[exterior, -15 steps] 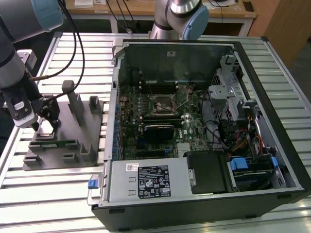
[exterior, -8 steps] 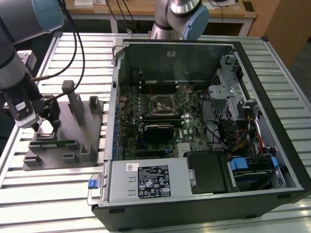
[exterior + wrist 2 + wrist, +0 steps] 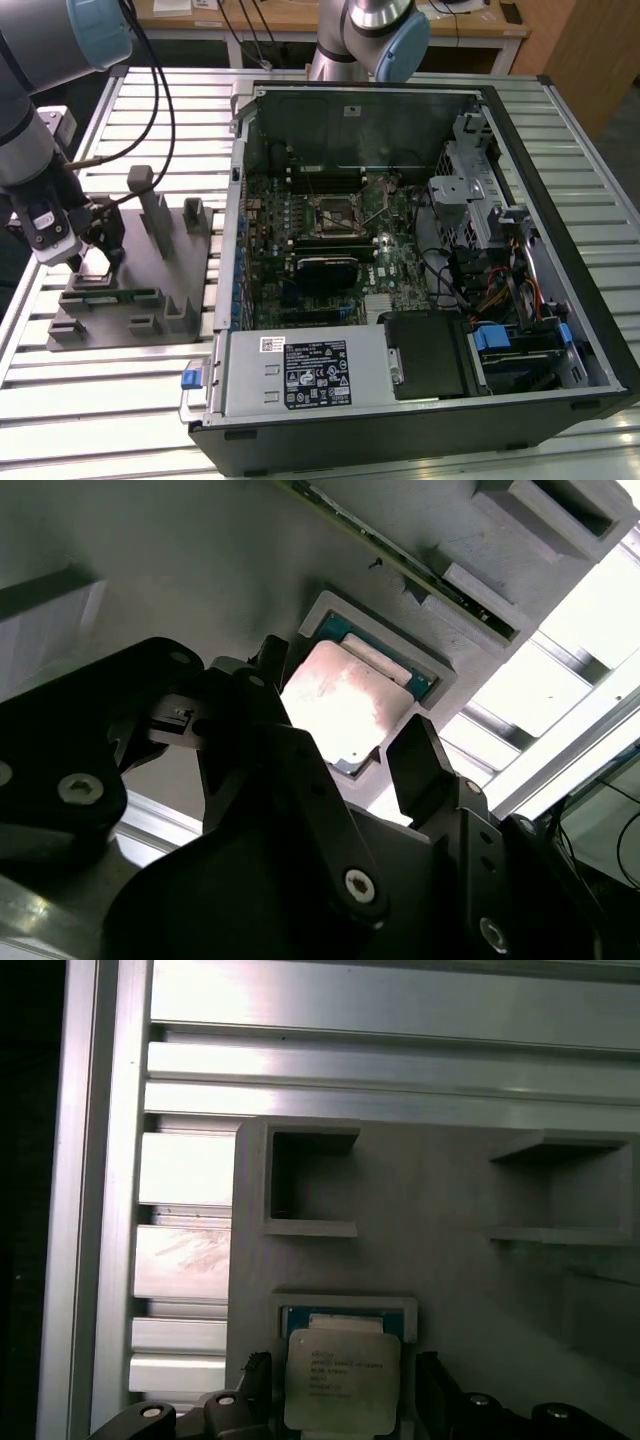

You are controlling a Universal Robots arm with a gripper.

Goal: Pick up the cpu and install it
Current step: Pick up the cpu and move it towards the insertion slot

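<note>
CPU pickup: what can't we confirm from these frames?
First wrist view: one edge of the cpu, cut off by the picture's border.
Exterior view: the cpu, partly hidden behind the gripper over the holder block.
Exterior view: latch state of the socket, too small to tell.

exterior view: high, angled down on the whole table (image 3: 100, 400), open pc case (image 3: 350, 125) centre, holder block (image 3: 130, 300) at the exterior view's left. both wrist views sit close over that block; first straight down, second oblique past the gripper (image 3: 345, 705). shared: cpu (image 3: 335, 695) (image 3: 340, 1380).
</note>
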